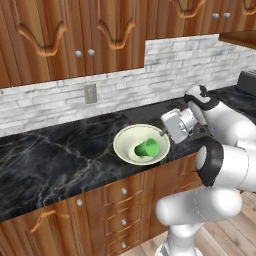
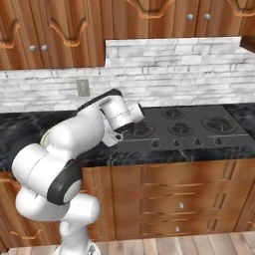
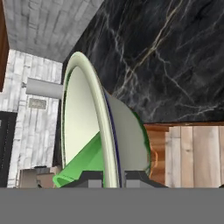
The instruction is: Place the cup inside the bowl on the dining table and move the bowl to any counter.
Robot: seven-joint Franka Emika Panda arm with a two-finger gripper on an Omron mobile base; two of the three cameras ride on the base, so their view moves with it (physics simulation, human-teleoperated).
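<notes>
My gripper [image 1: 164, 132] is pinched on the rim of the bowl [image 1: 131, 141], one finger inside and one outside the wall — the hand view shows the rim running straight up from between my fingertips. The cup [image 1: 147, 148] lies tipped on its side inside the bowl, resting against the inner wall on the side nearest my grip. The bowl sits just inside the front edge of the black marble table [image 1: 55, 155] above the wooden drawers [image 1: 122, 207], with the white brick backsplash [image 1: 60, 102] behind it; whether its base is fully down on the marble or a touch above it, I cannot tell. In the right base view my own arm hides the bowl, and the stovetop [image 2: 182, 127] lies just beyond my gripper [image 2: 113, 141].

I judge the job nearly done: cup in, bowl at a counter. What worries me is the release. The bowl is close to the front edge — if I let go there, it could tip off toward the floor. A thin rim pinch can also twist, so any tilt as I lower would roll the loose cup out. I would want the bowl flat and further in before my fingers part.
</notes>
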